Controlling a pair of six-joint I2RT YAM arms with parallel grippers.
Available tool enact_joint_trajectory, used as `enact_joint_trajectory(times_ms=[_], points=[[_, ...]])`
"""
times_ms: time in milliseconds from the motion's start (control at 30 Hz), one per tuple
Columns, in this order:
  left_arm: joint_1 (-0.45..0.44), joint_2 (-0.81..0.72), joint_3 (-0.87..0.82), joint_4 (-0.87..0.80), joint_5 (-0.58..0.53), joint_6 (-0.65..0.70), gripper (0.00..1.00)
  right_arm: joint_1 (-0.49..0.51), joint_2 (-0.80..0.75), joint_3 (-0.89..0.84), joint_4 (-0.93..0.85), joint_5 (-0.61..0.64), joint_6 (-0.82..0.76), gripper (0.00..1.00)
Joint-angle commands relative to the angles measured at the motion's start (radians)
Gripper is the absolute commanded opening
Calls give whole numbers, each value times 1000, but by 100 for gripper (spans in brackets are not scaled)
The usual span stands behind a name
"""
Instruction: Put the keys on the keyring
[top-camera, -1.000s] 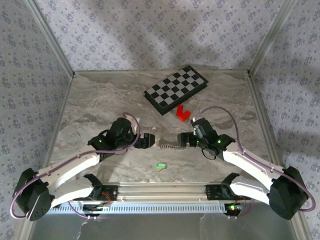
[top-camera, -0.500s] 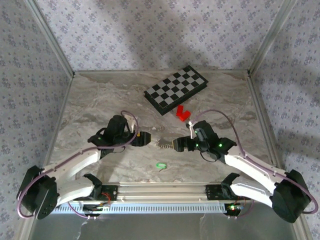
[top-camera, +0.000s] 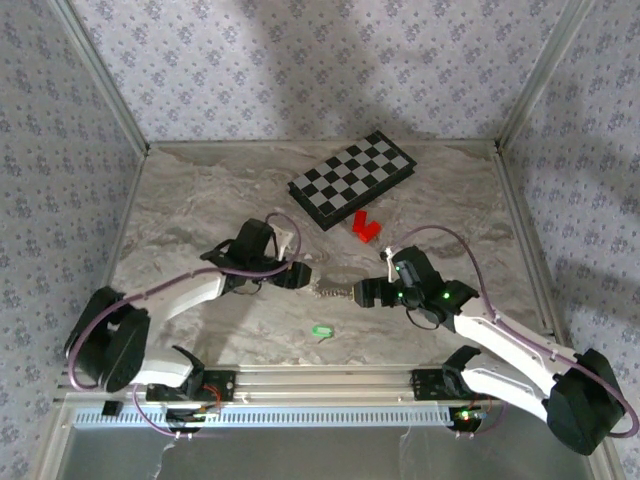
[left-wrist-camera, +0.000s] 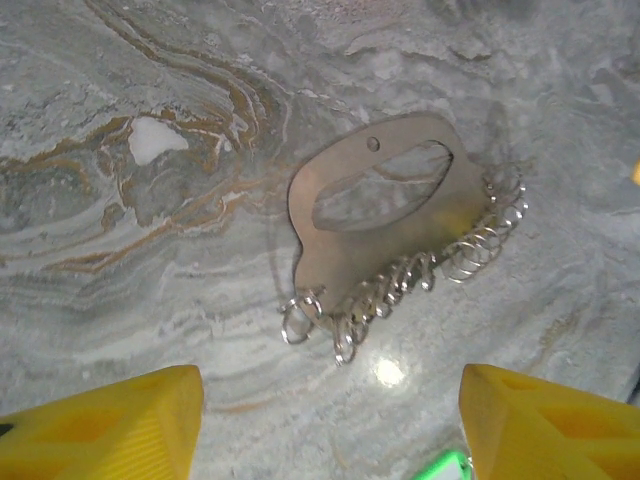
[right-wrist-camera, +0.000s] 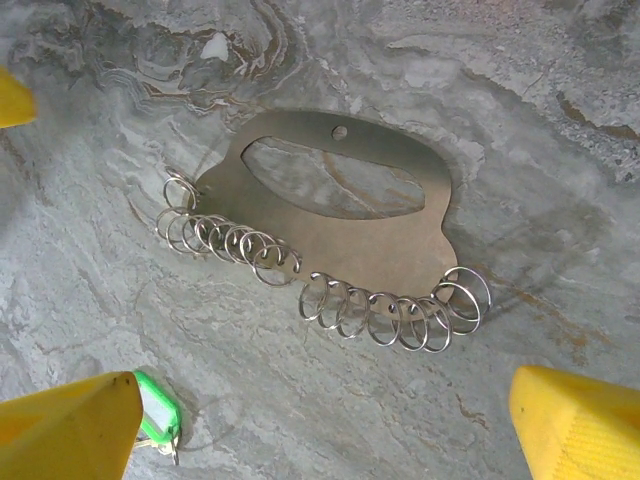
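Moved since earlier: the left gripper (top-camera: 299, 275) sank a little toward the table while its arm swung inward. The right gripper (top-camera: 363, 293) slid away from the board, toward the arm bases.
Keyring (right-wrist-camera: 350, 245): it was a flat metal plate with a row of small rings along one edge. It lay flat on the near side of the board, well apart from it and between the two grippers. Its long axis ran from one gripper to the other.
Key (top-camera: 321, 331): this green-headed piece lay loose, further from the board than the keyring and not on any ring.
Left gripper: its fingers stood apart and held nothing.
Right gripper: its fingers stood wide apart and held nothing.
Nearer arm: probably the right one, because in its wrist view the key lay just beside one yellow finger (right-wrist-camera: 70, 430).
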Motion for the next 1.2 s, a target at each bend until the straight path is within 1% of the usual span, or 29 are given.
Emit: enact_joint_trajectory(times_ms=[0, 100, 267, 333, 533, 767, 967, 1167], points=[[-4, 57, 56, 44, 26, 37, 67, -6, -34, -12, -6, -9, 0, 98], [-19, 102, 79, 36, 12, 62, 67, -12, -60, -28, -5, -13, -7, 100], [-27, 171, 108, 21, 2, 72, 65, -33, -86, -53, 14, -34, -3, 100], [-29, 191, 127, 8, 3, 69, 63, -42, -85, -56, 18, -41, -4, 100], [-55, 230, 171, -44, -15, 97, 60, -66, -94, -54, 24, -51, -15, 100], [-79, 268, 210, -105, -57, 119, 56, -115, -85, -33, 79, -104, -17, 100], [-104, 290, 223, -148, -101, 139, 51, -135, -64, -23, 88, -128, -30, 100], [-115, 312, 228, -166, -109, 152, 46, -159, -60, -21, 82, -163, -23, 100]])
